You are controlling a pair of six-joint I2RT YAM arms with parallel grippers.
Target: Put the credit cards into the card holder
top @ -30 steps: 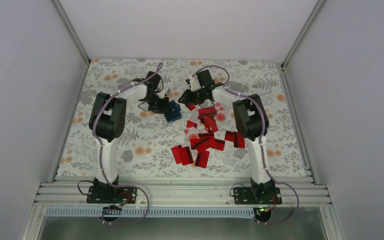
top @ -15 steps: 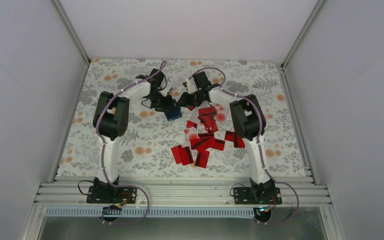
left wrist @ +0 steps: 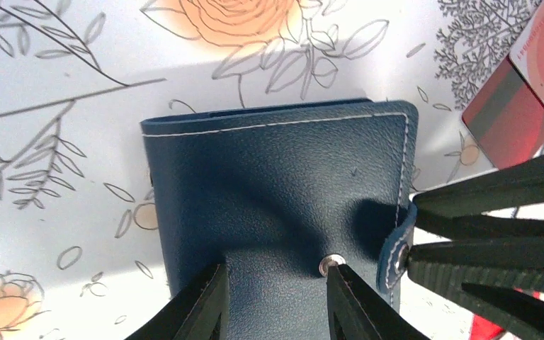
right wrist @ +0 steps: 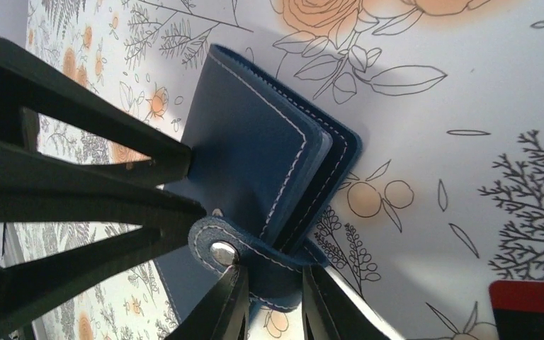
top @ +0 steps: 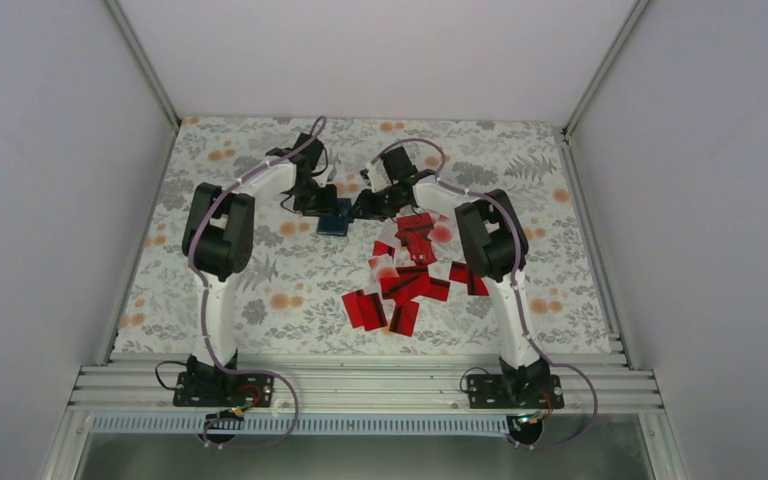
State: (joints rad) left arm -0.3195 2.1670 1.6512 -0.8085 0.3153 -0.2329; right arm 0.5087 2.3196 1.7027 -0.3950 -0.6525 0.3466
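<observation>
The navy card holder (top: 336,224) (left wrist: 276,177) lies closed and flat on the floral table, behind the heap of red credit cards (top: 408,268). My left gripper (top: 320,202) (left wrist: 276,273) is open, its two tips apart over the holder's top face beside the metal snap stud (left wrist: 331,262). My right gripper (top: 367,206) (right wrist: 273,283) reaches in from the right and is shut on the holder's snap strap (right wrist: 255,251) (left wrist: 395,249), which curls up off the holder's edge. No card is between either gripper's fingers.
One red card with a dark stripe (left wrist: 517,106) lies just right of the holder, and another card corner (right wrist: 531,308) shows near my right fingers. More cards spread toward the near edge (top: 372,308). White walls (top: 90,200) enclose the table.
The left gripper carried the holder a little back and left, set it flat and opened its jaws. The right gripper moved a little toward the near edge onto the holder's strap.
</observation>
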